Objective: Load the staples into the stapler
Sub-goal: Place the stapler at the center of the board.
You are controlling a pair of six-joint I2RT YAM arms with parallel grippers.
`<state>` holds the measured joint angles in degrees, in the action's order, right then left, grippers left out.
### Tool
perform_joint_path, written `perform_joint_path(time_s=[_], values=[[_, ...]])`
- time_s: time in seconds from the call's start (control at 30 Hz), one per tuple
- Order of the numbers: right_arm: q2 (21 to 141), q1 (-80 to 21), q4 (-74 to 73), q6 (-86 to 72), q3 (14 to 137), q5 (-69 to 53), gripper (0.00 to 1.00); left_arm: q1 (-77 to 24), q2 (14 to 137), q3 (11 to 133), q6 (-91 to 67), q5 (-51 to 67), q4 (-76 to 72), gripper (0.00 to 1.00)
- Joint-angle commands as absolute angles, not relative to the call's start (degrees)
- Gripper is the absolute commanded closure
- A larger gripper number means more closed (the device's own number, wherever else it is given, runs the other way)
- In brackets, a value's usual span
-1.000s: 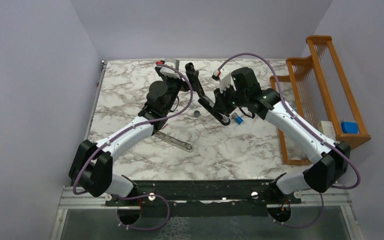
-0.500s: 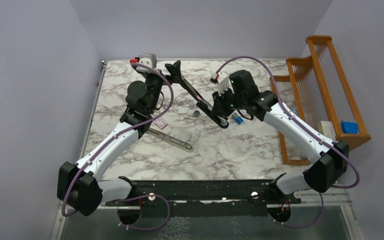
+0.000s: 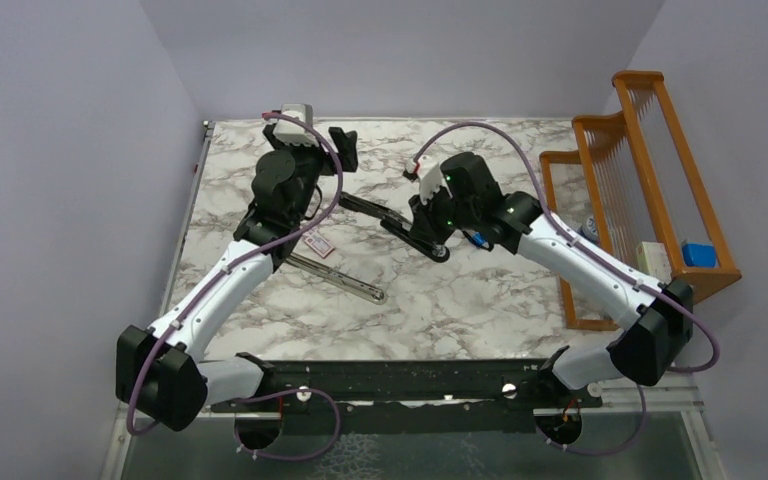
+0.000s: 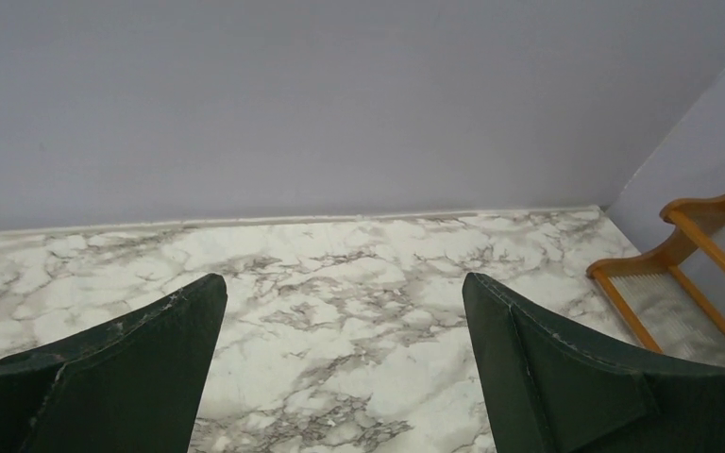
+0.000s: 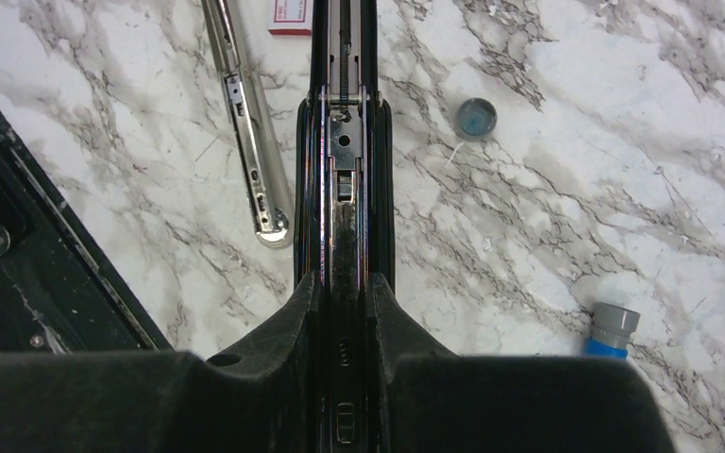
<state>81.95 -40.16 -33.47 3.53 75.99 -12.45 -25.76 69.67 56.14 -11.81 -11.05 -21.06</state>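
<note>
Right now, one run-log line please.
left jaws open, empty | right jaws shut on stapler | white-and-red box on table

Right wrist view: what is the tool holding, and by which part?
The black stapler, clamped near one end by the right tool. The left tool holds nothing.

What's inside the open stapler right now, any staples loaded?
Inside the stapler, the right wrist view shows a spring and a metal slider, with no staples in the exposed stretch. The rear part is covered by the right gripper clamped around it.
</note>
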Motion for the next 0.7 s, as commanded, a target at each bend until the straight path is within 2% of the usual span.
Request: perform_joint_path(time_s=[0.0, 0.27, 0.43, 0.67], values=[[81.08, -45.01, -24.5, 4.32, 73.31, -8.24, 0.99, -24.97, 68.44, 63.62, -7.61, -14.73, -13.79, 0.01], [83.38, -58.14, -10.82, 1.99, 68.4, -2.74, 0.99, -24.79, 62.9, 70.39, 1.48, -21.52, -10.71, 0.01], [88.94, -64.98, -3.88, -0.12, 68.64, 0.81, 0.99, -24.77, 59.98, 70.59, 3.88, -23.44, -10.52, 0.01], [97.06, -67.13, 7.98, -3.56, 65.68, 4.41, 0.99, -24.79, 58.19, 67.77, 2.04, -23.18, -9.12, 0.01]])
